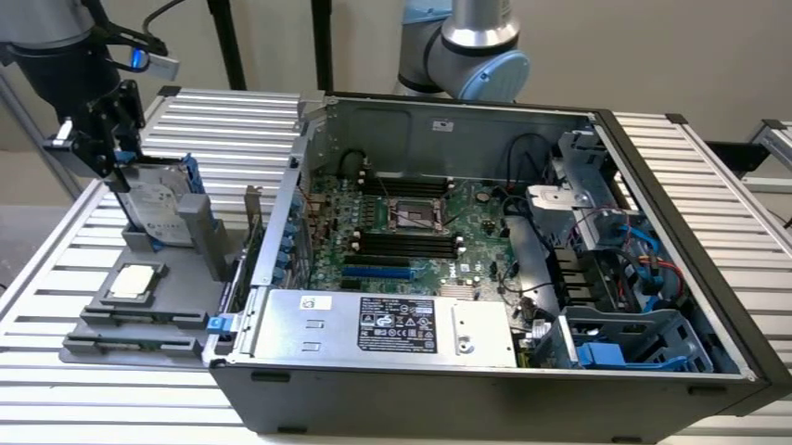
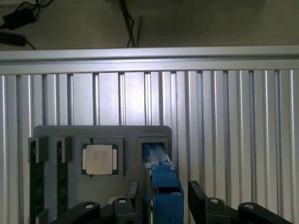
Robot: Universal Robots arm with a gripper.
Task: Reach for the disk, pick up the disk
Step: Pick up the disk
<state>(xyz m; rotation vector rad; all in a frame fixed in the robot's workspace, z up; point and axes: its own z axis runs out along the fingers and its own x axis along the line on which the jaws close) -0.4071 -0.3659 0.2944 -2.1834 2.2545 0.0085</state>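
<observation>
Disk (image 1: 159, 209) (image 2: 161, 163) stands on edge in a slot of a grey holder, just outside the computer case (image 1: 495, 408) on the exterior view's left, with its blue bracket running along the upright edge and its white label facing the exterior camera.

A slatted aluminium table (image 1: 706, 185) (image 2: 233, 116) carries everything. The computer case lies open on it, side panel off. Inside the case, the green motherboard (image 1: 409, 232) covers the middle of the floor, and a silver box with a black label (image 1: 371, 324) sits along the case's near wall. Blue cables and blue plastic bays fill the case's end on the exterior view's right. Behind the case's far wall rises the robot arm (image 1: 477, 46).

The grey holder (image 1: 185, 241) (image 2: 103, 133) lies flat on the table, touching or just beside the case's wall on the exterior view's left. Besides the disk, it holds a small square silver chip (image 1: 134, 283) (image 2: 99, 158) in a recess farther from the case than the disk, and two narrow slots with green memory sticks (image 2: 36, 182) beyond the chip.

The gripper (image 1: 109, 171) (image 2: 163, 186) hangs over the disk's top edge on the side away from the case. Its black fingers (image 2: 198, 198) stand one on each side of the blue bracket, spread slightly wider than it, with a thin dark gap showing at each side in the wrist view. The disk's lower part sits down in the slot.
</observation>
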